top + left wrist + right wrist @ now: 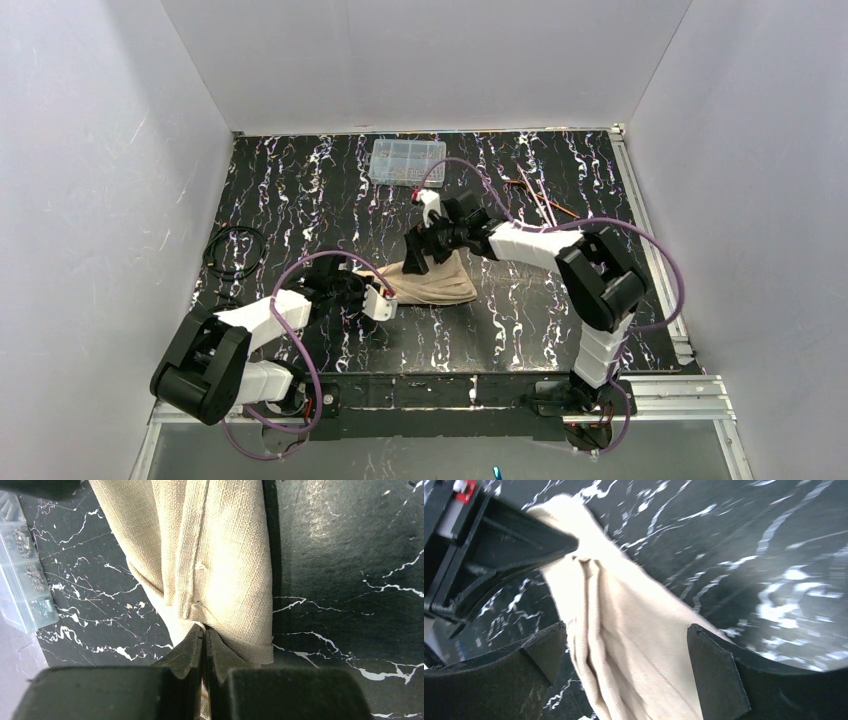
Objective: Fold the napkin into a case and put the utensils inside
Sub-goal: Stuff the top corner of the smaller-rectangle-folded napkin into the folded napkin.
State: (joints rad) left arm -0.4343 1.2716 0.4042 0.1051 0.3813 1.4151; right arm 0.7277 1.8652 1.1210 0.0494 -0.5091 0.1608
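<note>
Top external view, item by item.

- Napkin (436, 284): beige cloth, gathered into a loose, uneven bundle of lengthwise folds near the middle of the table (520, 330). It is not yet a neat pouch.
- Left gripper (390, 297): jaws pressed together on the napkin's left end. The left wrist view shows the fingertips clamped on a bunched hem, with the rest of the cloth running away from them.
- Right gripper (417, 260): jaws wide apart and holding nothing. In the right wrist view the two fingers straddle the folds from above. Whether the pads touch the cloth cannot be told.
- Utensils (540, 198): thin copper-coloured pieces at the far right of the table, well apart from the napkin but close beside the right arm.
- Clear plastic box (407, 160): at the far edge, not involved.
- Coiled black cable (234, 251): at the left side, not involved.

Step in hand, judged: the folding stage, with one end anchored and the other arm positioning for a grasp. The case is not formed and no utensils are loaded.

Next move, judged: the right jaws need to close on a single edge or layer, not the whole bundle. The cloth then needs drawing flat against the left anchor so the layers line up. A pinch through every layer would probably keep it crumpled.
</note>
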